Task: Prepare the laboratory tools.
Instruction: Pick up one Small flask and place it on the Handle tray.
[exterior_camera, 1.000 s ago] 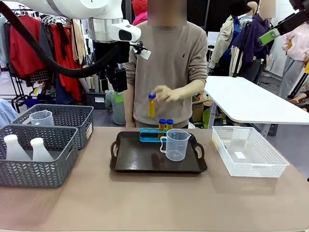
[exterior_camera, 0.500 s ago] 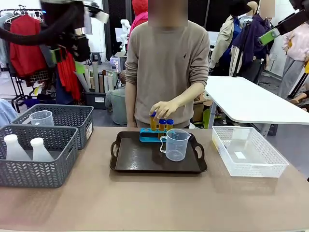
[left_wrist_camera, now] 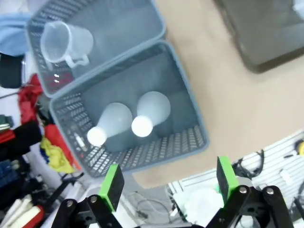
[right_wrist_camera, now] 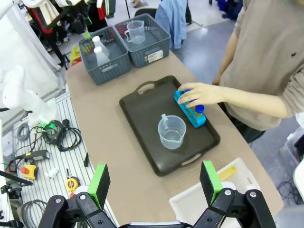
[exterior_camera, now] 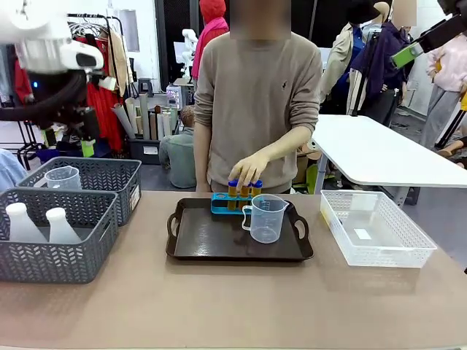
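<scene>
A blue rack (exterior_camera: pixel 222 204) stands at the back of the black tray (exterior_camera: pixel 211 240), holding three yellow tubes with blue caps (exterior_camera: pixel 255 188). The person's hand (exterior_camera: pixel 248 171) rests on the tubes. A clear beaker (exterior_camera: pixel 266 217) stands on the tray in front of the rack. Two white flasks (exterior_camera: pixel 22 222) sit in the near grey basket (exterior_camera: pixel 51 262). My left gripper (exterior_camera: pixel 69 140) hangs open and empty high above the grey baskets; its wrist view looks down on the flasks (left_wrist_camera: pixel 152 110). My right gripper (right_wrist_camera: pixel 154 183) is open and empty, high up to the right of the tray (right_wrist_camera: pixel 142 111), rack (right_wrist_camera: pixel 194 118) and beaker (right_wrist_camera: pixel 171 132).
A second beaker (exterior_camera: pixel 63 177) lies in the far grey basket (exterior_camera: pixel 109 175). A white mesh basket (exterior_camera: pixel 376 227) stands right of the tray. The person stands at the far edge. Bare tabletop (exterior_camera: pixel 233 306) runs along the front.
My left arm has swung left, from behind the tray to above the grey baskets. The person has lowered a tube from the air into the rack.
</scene>
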Robot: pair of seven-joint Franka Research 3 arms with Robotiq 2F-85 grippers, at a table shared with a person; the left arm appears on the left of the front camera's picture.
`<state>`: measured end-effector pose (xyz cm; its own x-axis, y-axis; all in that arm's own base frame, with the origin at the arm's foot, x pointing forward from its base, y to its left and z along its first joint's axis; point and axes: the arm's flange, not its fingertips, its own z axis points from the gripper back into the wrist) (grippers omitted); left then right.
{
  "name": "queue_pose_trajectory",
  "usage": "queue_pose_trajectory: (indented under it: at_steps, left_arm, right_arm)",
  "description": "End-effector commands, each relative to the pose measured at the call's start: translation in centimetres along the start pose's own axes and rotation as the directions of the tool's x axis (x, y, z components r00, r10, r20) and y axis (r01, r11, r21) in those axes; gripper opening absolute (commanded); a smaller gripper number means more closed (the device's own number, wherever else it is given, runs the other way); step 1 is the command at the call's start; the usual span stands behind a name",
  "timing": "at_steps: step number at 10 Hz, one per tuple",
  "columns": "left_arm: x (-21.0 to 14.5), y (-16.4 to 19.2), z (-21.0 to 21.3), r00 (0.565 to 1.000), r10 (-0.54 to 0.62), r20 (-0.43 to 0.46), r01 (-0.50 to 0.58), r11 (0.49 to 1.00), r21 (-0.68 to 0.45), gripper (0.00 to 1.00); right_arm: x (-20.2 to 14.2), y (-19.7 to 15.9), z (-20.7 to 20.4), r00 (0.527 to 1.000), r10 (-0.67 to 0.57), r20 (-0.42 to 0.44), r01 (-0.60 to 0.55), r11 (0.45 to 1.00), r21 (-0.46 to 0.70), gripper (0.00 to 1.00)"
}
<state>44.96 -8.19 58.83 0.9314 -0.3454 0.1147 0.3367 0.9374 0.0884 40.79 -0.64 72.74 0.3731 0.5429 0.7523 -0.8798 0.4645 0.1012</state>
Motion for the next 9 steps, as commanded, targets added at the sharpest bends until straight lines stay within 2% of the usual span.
queue_pose_trajectory:
  at_steps: [1,3,5,7,8,9]
  left_arm:
    - [-0.8,1.5,-2.7,0.994,0.108,0.037,-0.107,0.994,-0.028,1.00]
    - [-2.0,3.2,-5.5,0.975,0.213,0.055,-0.210,0.976,-0.063,1.00]
    - [-3.5,4.1,-7.2,0.951,0.309,0.020,-0.306,0.949,-0.078,1.00]
    - [-4.1,4.3,-9.8,0.947,0.318,-0.044,-0.321,0.943,-0.092,1.00]
    - [-3.5,2.8,-9.7,0.962,0.271,-0.034,-0.273,0.960,-0.069,1.00]
    - [-3.8,4.7,-8.9,0.953,0.301,-0.033,-0.303,0.951,-0.057,1.00]
  right_arm:
    - [0.2,0.2,0.0,1.000,-0.001,0.009,0.001,1.000,0.005,1.00]
    - [0.2,0.2,0.0,1.000,-0.001,0.009,0.001,1.000,0.005,1.00]
    - [0.2,0.2,0.0,1.000,-0.001,0.009,0.001,1.000,0.005,1.00]
    - [0.2,0.2,0.0,1.000,-0.001,0.009,0.001,1.000,0.005,1.00]
    - [0.2,0.2,0.0,1.000,-0.001,0.009,0.001,1.000,0.005,1.00]
    - [0.2,0.2,0.0,1.000,-0.001,0.009,0.001,1.000,0.005,1.00]
